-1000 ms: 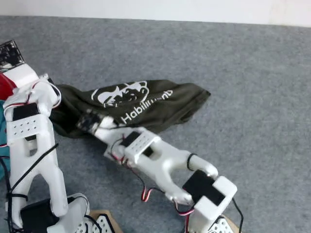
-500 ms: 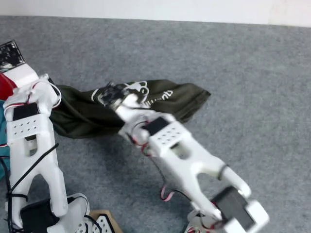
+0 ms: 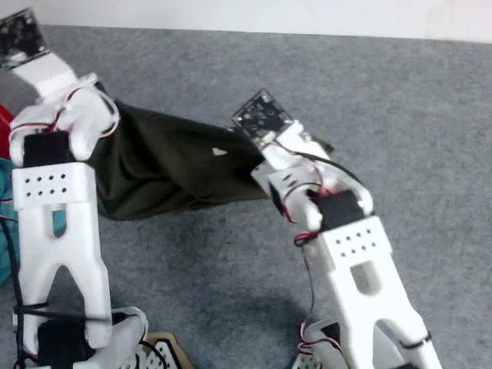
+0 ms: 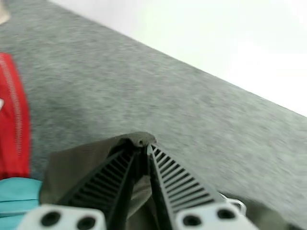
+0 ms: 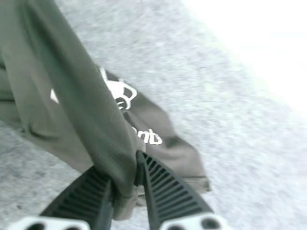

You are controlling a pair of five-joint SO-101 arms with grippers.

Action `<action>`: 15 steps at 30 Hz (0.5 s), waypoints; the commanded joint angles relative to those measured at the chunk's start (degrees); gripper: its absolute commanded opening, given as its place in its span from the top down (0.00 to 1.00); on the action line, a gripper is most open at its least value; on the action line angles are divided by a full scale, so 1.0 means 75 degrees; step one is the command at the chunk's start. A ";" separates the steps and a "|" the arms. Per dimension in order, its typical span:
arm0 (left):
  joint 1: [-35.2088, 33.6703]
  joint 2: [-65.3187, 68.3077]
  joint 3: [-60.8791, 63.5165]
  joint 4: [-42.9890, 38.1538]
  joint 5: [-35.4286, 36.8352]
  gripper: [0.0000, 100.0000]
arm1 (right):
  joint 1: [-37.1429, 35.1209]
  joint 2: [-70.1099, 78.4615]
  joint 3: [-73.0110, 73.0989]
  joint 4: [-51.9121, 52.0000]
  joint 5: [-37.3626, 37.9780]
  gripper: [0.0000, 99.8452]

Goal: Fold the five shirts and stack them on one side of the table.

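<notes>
Raised since before, left gripper (image 4: pixel 140 147) and right gripper (image 5: pixel 123 166) each pinch the dark shirt (image 3: pixel 165 165), near a red garment (image 4: pixel 12 120).

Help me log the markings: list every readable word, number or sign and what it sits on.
White print on the dark olive shirt: a logo and some letters, partly folded under, ending in "nts".
No other text is legible.
</notes>
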 commanded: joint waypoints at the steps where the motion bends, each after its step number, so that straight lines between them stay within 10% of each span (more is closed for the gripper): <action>1: 0.0463 -0.0264 -0.1436 0.0914 0.0082 0.99 | 0.0369 -0.0615 -0.0651 0.0404 0.0328 0.99; 15: -0.0170 -0.0264 -0.5327 0.2966 0.0082 0.99 | 0.1295 -0.0662 -0.5773 0.3370 0.0821 0.99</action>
